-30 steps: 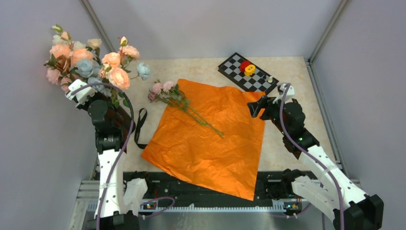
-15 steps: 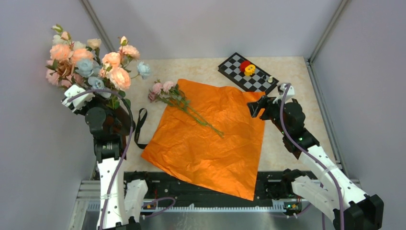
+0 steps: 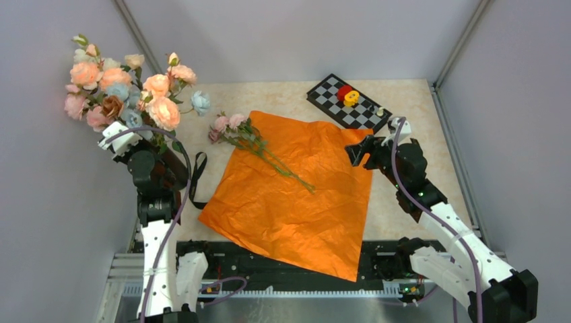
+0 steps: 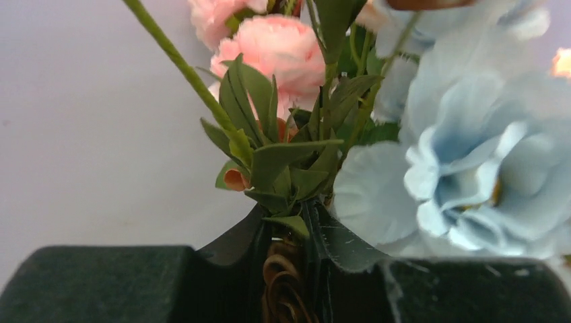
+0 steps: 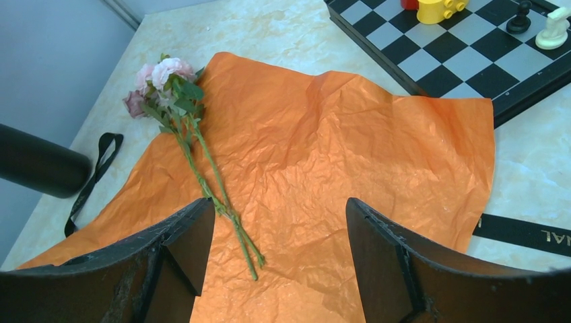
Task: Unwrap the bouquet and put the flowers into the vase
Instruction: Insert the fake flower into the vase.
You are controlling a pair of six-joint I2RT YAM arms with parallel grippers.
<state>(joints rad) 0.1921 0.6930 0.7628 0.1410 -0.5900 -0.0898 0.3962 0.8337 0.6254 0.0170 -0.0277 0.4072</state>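
Top external: orange crinkled paper sheet [image 3: 289, 195] lies open, thin-stemmed pink sprigs [image 3: 259, 145] unplaced on it. Left gripper [image 4: 291, 262] clamps pastel artificial flowers [image 3: 121, 84]; right gripper [image 5: 279, 222] gapes empty.

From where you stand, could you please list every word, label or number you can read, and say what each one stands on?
"NAL": pale capitals on a black strip lying beside the orange paper in the right wrist view; the rest of the word runs off the picture's edge.
Nothing else is legible: the chessboard shows no lettering, and the top view holds no text large enough to read.
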